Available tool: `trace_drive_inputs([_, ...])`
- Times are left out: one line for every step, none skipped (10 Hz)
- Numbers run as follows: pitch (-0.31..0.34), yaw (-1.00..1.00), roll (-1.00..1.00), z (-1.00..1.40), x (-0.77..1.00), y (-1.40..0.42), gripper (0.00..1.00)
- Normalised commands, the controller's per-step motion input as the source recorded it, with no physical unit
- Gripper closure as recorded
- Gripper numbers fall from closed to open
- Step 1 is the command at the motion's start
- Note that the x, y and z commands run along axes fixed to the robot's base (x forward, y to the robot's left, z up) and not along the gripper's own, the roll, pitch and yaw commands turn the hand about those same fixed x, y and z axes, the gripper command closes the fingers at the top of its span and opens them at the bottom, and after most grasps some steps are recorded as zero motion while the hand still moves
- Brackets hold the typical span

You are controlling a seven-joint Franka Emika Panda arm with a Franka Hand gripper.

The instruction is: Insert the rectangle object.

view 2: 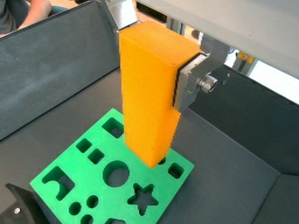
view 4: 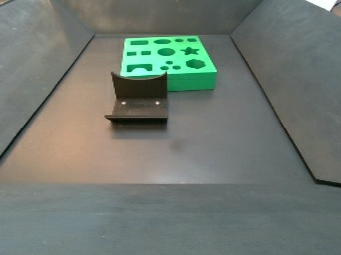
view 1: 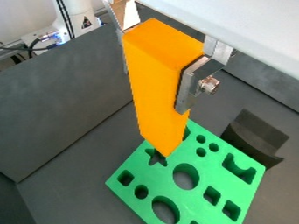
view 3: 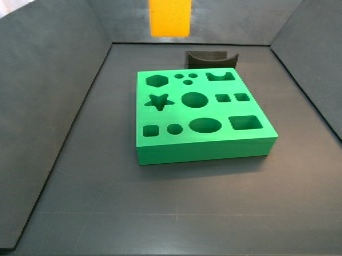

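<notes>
Wrist views: tool (view 1: pixel 163 74) clamping upright rectangle object (view 1: pixel 156 87) (above green board (view 1: pixel 193 179)).

A smooth orange-yellow rectangular bar (view 1: pixel 158 87) sits in the silver pincer (view 1: pixel 176 83) above a bright green holed board (view 3: pixel 201 113); the fixture (view 4: pixel 138 97) is dark.

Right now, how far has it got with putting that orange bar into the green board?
Picked up: the gripper holds the orange bar upright, above the green board. Left to do: the bar's lower end has not entered any hole, so lining up and pushing in remain.
</notes>
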Motion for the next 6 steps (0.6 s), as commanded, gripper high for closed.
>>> trace_drive_inputs([-0.007, 0.00, -0.06, -0.68, 1.00, -0.26, 1.00])
trace_drive_inputs([-0.011, 0.00, -0.09, -0.74, 1.00, -0.25, 1.00])
trace_drive_inputs([-0.019, 0.00, -0.11, -0.76, 1.00, -0.23, 1.00])
trace_drive_inputs([-0.021, 0.00, -0.12, -0.75, 1.00, -0.21, 1.00])
trace_drive_inputs([-0.057, 0.00, -0.13, -0.61, 1.00, -0.08, 1.00])
trace_drive_inputs([-0.077, 0.19, -0.15, -0.37, 0.95, 0.06, 1.00])
